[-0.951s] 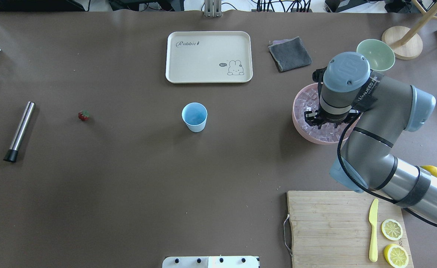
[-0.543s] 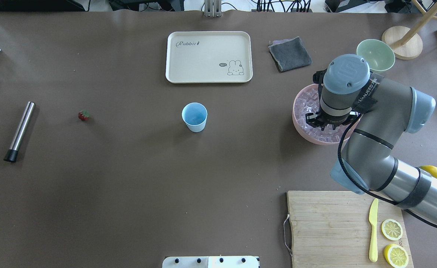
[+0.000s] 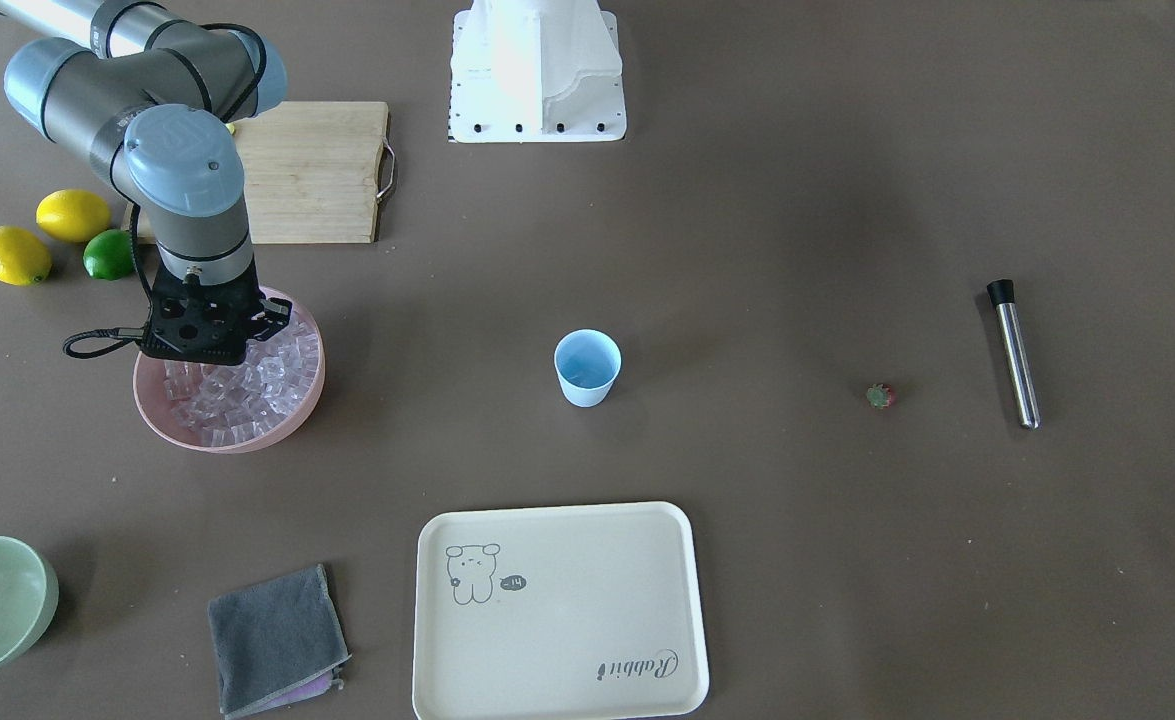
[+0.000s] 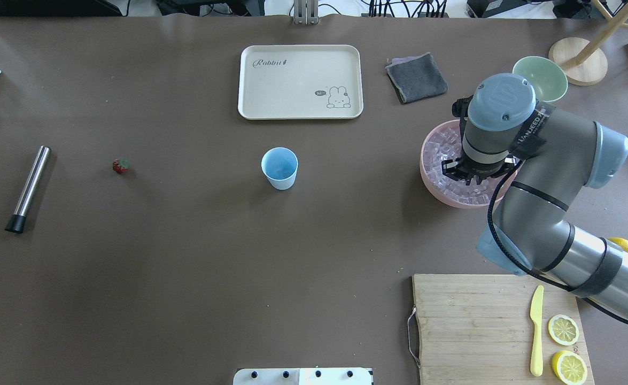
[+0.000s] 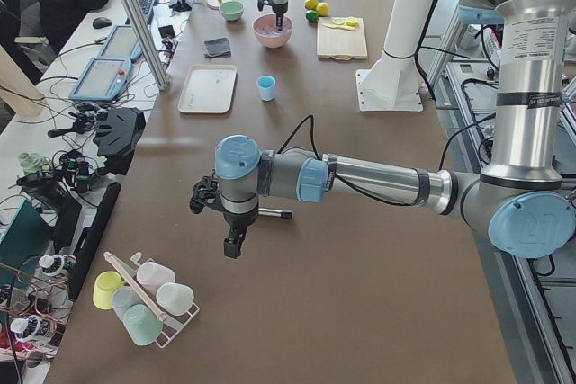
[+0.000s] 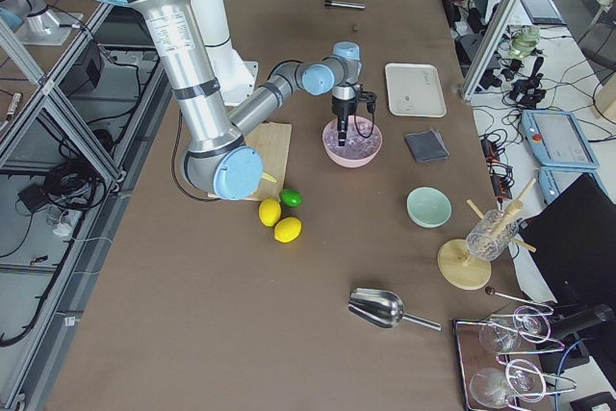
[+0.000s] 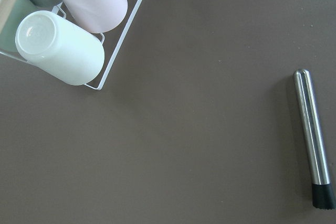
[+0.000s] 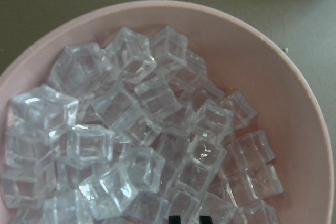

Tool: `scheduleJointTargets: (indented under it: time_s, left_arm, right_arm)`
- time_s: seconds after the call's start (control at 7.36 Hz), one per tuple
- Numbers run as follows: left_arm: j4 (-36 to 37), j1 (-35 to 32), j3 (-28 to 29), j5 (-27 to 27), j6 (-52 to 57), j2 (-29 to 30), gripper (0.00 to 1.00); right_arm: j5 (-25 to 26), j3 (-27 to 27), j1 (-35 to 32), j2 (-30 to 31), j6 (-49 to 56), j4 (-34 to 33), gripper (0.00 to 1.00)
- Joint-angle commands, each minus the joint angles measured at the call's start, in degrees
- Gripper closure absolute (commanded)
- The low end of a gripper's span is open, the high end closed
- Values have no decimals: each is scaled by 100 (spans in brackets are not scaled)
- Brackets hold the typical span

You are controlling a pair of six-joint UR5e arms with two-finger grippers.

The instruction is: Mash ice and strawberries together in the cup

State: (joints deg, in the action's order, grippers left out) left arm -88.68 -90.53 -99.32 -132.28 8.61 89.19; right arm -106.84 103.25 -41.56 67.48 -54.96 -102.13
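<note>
1. Ice (image 8: 131,129) fills pink bowl (image 4: 431,182); right gripper (image 3: 202,355) dips in, jaws slightly open
2. Cup (image 4: 279,168) stands well apart, strawberry (image 4: 121,166) farther still: slick cubes could slip out mid-carry and scatter

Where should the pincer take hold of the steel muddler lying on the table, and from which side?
Grip the steel muddler at mid-shaft, coming from straight above with the jaws across its narrow width. It lies flat, a long thin cylinder, so mid-length likely keeps it balanced.
</note>
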Motion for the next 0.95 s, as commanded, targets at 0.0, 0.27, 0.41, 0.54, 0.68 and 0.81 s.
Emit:
scheduleJointTargets:
  time_s: [0.0, 0.27, 0.41, 0.54, 0.68, 0.81]
  left_arm:
    - [0, 0, 9, 0, 0, 1, 2]
    - [0, 0, 1, 0, -9, 1, 1]
    - [0, 0, -26, 0, 0, -25, 2]
    - [0, 0, 0, 0, 0, 1, 1]
    - [0, 0, -17, 0, 0, 1, 1]
    - [0, 0, -52, 0, 0, -25, 2]
  right_arm:
    - [-48, 107, -123, -33, 55, -114, 88]
    - [-100, 319, -221, -111, 249, -473, 84]
    - [-22, 301, -55, -86, 241, -466, 48]
    - [-21, 310, 16, -77, 206, -465, 36]
    - [-21, 336, 16, -103, 171, -465, 35]
    - [22, 301, 60, -60, 162, -413, 36]
